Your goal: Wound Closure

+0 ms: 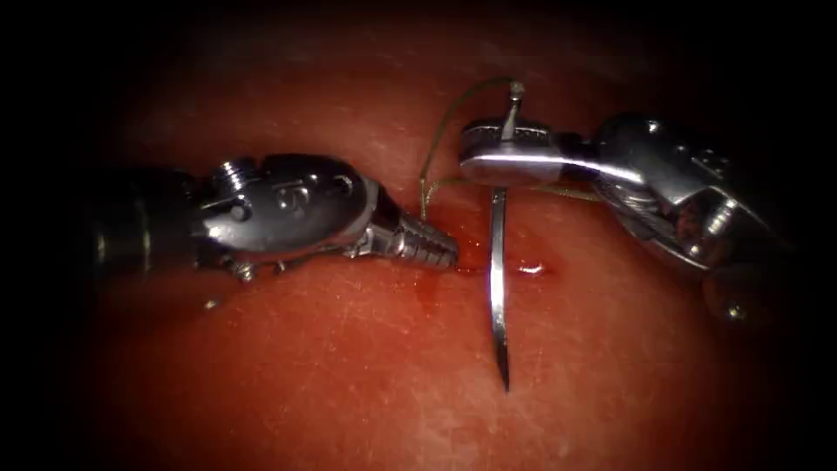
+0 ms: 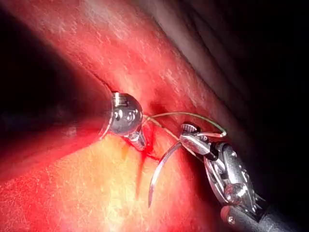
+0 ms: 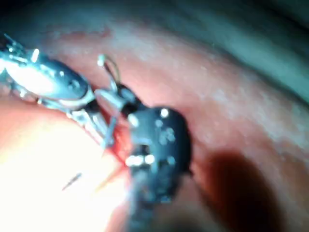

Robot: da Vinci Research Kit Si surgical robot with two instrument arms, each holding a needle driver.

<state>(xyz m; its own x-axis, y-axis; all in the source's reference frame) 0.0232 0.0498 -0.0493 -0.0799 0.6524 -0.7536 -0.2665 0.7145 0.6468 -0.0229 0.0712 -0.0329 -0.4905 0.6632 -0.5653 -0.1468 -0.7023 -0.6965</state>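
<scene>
The right gripper (image 1: 506, 153) is clamped on the needle (image 1: 498, 288) near its thread end, its point free above the tissue (image 1: 349, 375); the left gripper (image 1: 427, 244), closed and empty, rests at the cut (image 1: 453, 262), thread (image 1: 440, 131) and red fluid (image 1: 530, 269) beside it.

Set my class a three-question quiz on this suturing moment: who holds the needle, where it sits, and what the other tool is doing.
1. True or false: the right tool holds the needle near its thread end.
2. The needle's point is: A) buried in the tissue; B) free above the tissue; C) held by the left tool.
3. Fill in: the thread runs from the needle's tail down to the ____ near the left tool's tip.

Key: 1 true; 2 B; 3 cut.
</scene>
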